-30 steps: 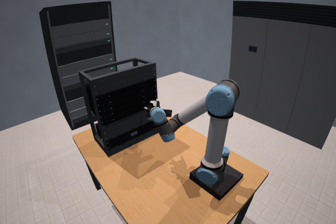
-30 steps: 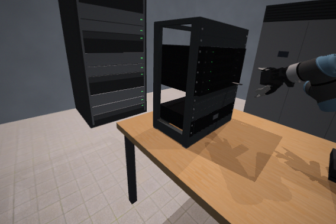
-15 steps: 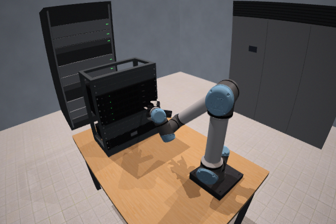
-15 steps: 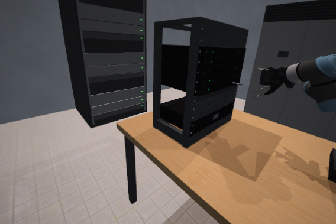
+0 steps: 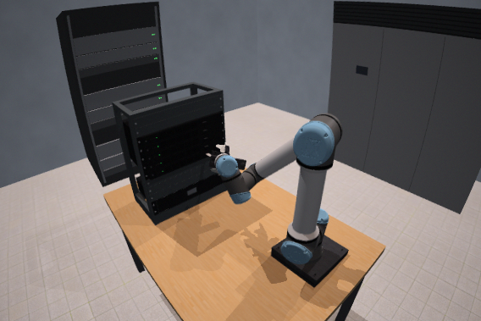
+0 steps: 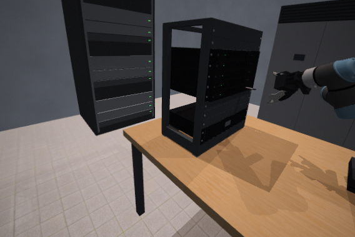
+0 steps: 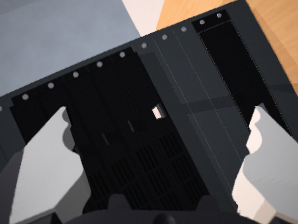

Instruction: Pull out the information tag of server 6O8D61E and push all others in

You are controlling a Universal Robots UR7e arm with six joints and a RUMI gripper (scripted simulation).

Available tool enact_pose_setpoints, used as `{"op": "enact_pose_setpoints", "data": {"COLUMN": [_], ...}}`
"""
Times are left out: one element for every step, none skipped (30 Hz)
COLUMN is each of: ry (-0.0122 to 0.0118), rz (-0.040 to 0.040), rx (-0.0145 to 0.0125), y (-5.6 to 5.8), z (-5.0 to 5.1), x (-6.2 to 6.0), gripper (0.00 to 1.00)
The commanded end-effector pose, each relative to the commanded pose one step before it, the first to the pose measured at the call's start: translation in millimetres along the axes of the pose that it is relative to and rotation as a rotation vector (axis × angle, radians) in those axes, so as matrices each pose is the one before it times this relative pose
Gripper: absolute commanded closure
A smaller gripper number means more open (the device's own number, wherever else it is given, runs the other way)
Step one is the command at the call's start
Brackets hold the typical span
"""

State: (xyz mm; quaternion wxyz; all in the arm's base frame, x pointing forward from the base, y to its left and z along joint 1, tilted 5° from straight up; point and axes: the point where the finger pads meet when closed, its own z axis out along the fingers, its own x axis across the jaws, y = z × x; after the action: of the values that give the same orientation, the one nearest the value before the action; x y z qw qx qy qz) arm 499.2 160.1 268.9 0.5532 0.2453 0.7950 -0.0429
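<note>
The black rack (image 5: 182, 118) (image 6: 166, 80) (image 7: 172, 75) stands upright on the table. Several black servers (image 5: 179, 151) (image 6: 234, 74) with small green lights fill its middle. One information tag (image 6: 250, 88) (image 7: 158, 111) sticks out of the lowest black server, near the rack's right side, seen nearly edge-on; its print is not readable. Faint slits on neighbouring servers look like tags flush with the front. My gripper (image 5: 215, 151) (image 6: 272, 87) (image 7: 158, 108) is open and empty, in front of the rack's right part. In the wrist view the protruding tag lies between the fingertips, untouched, farther ahead.
The wooden table (image 5: 203, 269) (image 6: 231, 174) carries the rack and the arm's black base (image 5: 334, 257). A tall server cabinet (image 5: 120, 58) (image 6: 119, 14) stands behind the rack, and a wide grey cabinet (image 5: 398, 100) (image 6: 300, 39) stands farther right. Grey blank panels lie below the black servers.
</note>
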Motion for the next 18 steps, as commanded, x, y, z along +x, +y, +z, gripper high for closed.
{"op": "enact_pose_setpoints", "data": {"ry": [-0.00015, 0.0, 0.0, 0.00011, 0.00011, 0.00011, 0.00011, 0.00011, 0.00011, 0.00011, 0.00012, 0.00012, 0.00012, 0.00012, 0.00012, 0.00012, 0.00012, 0.00012], "rz": [0.0175, 0.0, 0.0, 0.00347, 0.00348, 0.00349, 0.0035, 0.00352, 0.00353, 0.00354, 0.00355, 0.00356, 0.00357, 0.00358, 0.0036, 0.00361, 0.00362, 0.00363], "rx": [-0.00191, 0.0, 0.0, -0.00031, -0.00031, -0.00032, -0.00032, -0.00032, -0.00032, -0.00032, -0.00032, -0.00032, -0.00032, -0.00032, -0.00032, -0.00032, -0.00032, -0.00032], "y": [0.16, 0.0, 0.0, 0.0, 0.0, 0.0, 0.0, 0.0, 0.0, 0.0, 0.0, 0.0, 0.0, 0.0, 0.0, 0.0, 0.0, 0.0], "z": [0.39, 0.0, 0.0, 0.11, 0.11, 0.11, 0.11, 0.11, 0.11, 0.11, 0.11, 0.11, 0.11, 0.11, 0.11, 0.11, 0.11, 0.11], "x": [0.23, 0.0, 0.0, 0.14, 0.14, 0.14, 0.14, 0.14, 0.14, 0.14, 0.14, 0.14, 0.14, 0.14, 0.14, 0.14, 0.14, 0.14], "gripper": [0.0, 0.0, 0.0, 0.0, 0.0, 0.0, 0.0, 0.0, 0.0, 0.0, 0.0, 0.0, 0.0, 0.0, 0.0, 0.0, 0.0, 0.0]}}
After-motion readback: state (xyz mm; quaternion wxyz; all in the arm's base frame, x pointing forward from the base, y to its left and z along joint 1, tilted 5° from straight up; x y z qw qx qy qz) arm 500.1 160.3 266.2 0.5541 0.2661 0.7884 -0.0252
